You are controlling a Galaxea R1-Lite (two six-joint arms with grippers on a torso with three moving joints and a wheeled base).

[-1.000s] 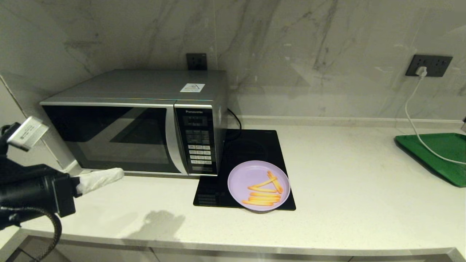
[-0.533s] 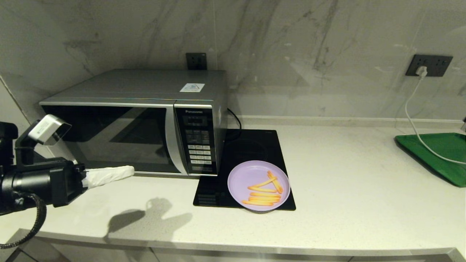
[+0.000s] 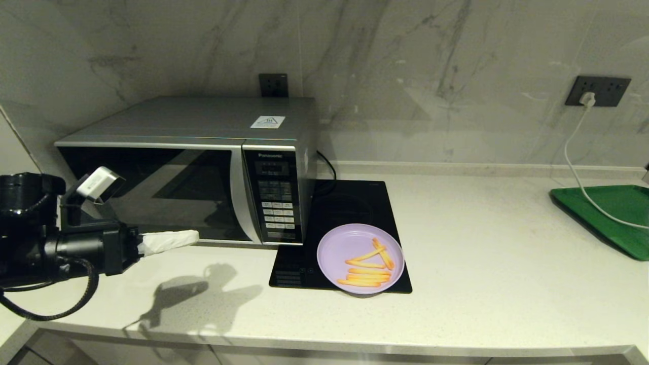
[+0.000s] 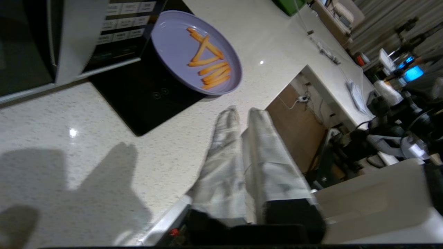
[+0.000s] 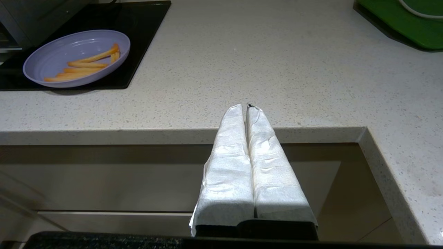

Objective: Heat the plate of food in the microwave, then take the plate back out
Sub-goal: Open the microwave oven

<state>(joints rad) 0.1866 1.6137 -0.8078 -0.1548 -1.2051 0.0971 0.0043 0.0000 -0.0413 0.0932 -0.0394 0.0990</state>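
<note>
White-wrapped, the left claw (image 3: 190, 236) hovers at lower left of the head view, fingers nearly together, holding nothing, just before the microwave (image 3: 192, 167) door's lower edge. That door is shut. Lower centre, the plate (image 3: 360, 258) with its fries sits on the hob (image 3: 350, 228). Nothing is done yet, I judge: opening, loading, heating and retrieval all remain. The right claw (image 5: 246, 108) idles, closed and empty, off the desk (image 5: 277, 69) edge.

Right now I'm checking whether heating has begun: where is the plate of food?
In the head view the plate of food sits on the black induction hob, just right of the shut microwave.
</note>
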